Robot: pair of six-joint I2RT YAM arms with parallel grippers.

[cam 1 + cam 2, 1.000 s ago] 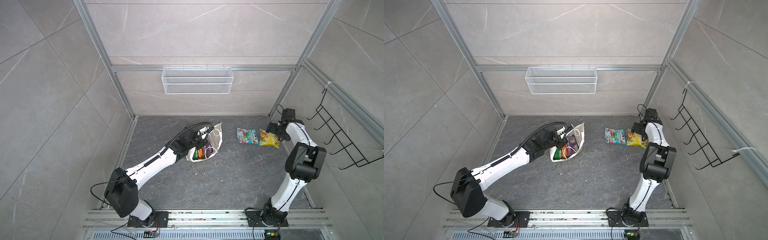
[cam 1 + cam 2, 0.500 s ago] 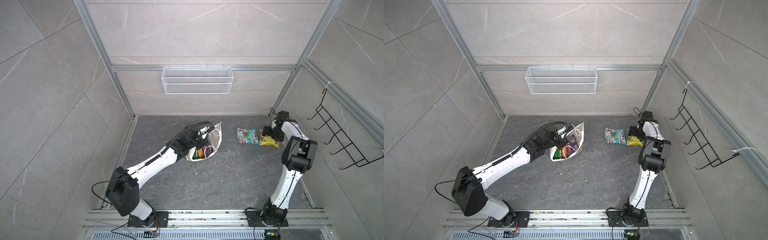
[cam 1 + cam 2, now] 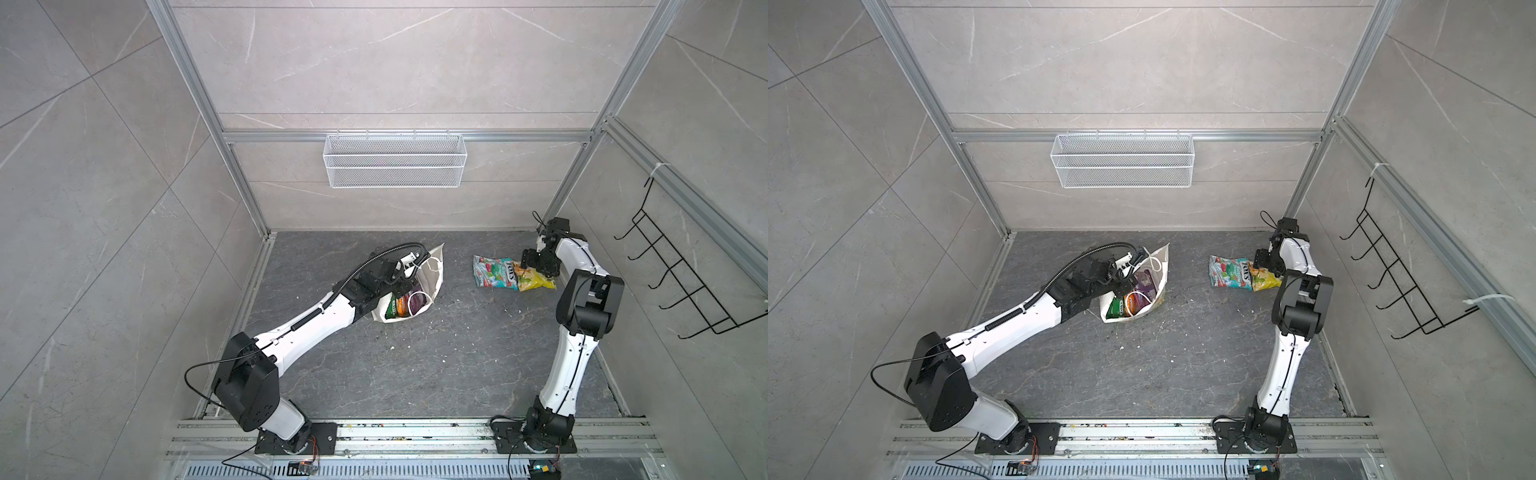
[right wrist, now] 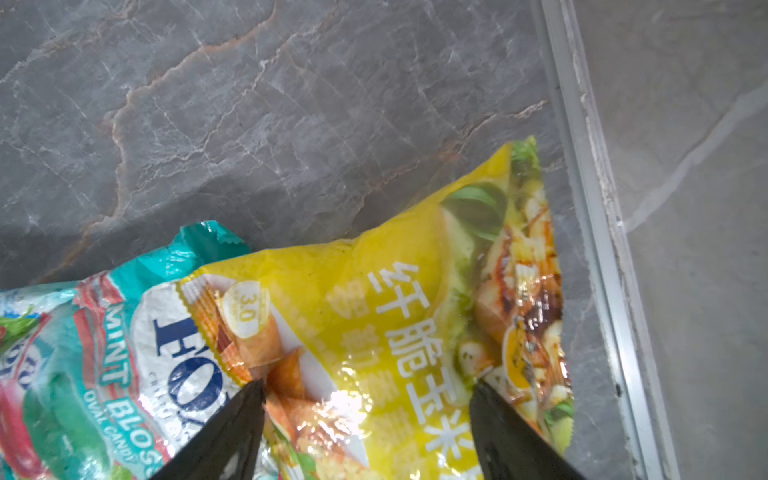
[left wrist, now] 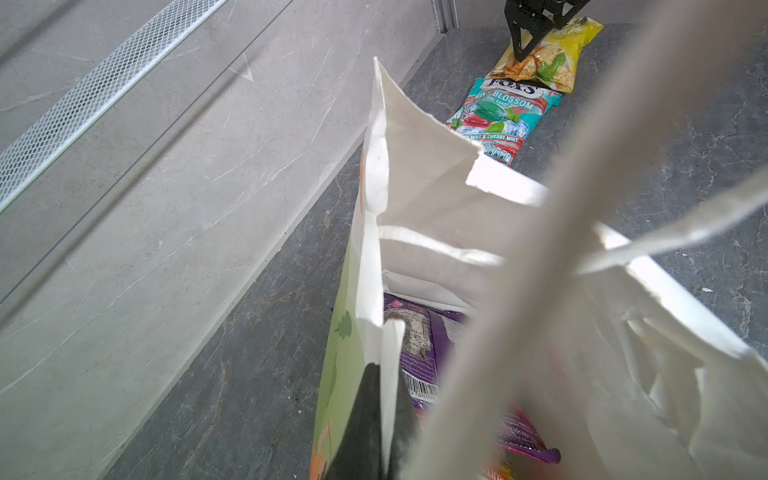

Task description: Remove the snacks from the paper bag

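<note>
The white flowered paper bag [image 3: 435, 272] is clamped by the left gripper [image 5: 380, 424]; the right gripper [image 4: 365, 388], apart over the yellow glossy chip bag [image 4: 353, 299], should be lifted straight.

Bright even light, soft shadows; glare on chip bag [image 4: 374, 324]; cord handle [image 5: 557, 249] blurred nr lens.

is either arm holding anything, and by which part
The left gripper pinches the paper bag by its rim; right gripper holds nothing, jaws open over the chip bag.
</note>
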